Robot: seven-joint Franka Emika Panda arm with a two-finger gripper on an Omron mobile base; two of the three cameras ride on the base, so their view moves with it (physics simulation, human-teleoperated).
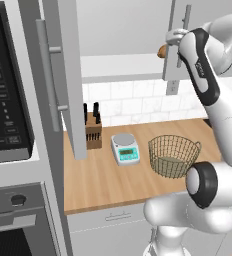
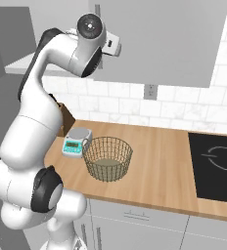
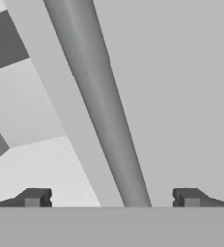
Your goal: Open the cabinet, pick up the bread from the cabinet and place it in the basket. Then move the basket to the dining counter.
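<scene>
Wire-mesh basket (image 1: 174,155); smooth cylindrical handle (image 3: 104,106)

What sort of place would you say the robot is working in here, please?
A rendered home kitchen, by the look of it: a wood worktop with tiled backsplash, a knife block beside a kitchen scale, and a cooktop set into the worktop.

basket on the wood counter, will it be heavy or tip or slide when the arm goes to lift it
The basket is open thin wire mesh, so it is probably light for its size. It looks wide and bowl-shaped with a flat bottom, so tipping seems unlikely, but a nudge may slide it on the smooth wood counter. The thin rim wires might flex a little under a pinch.
</scene>
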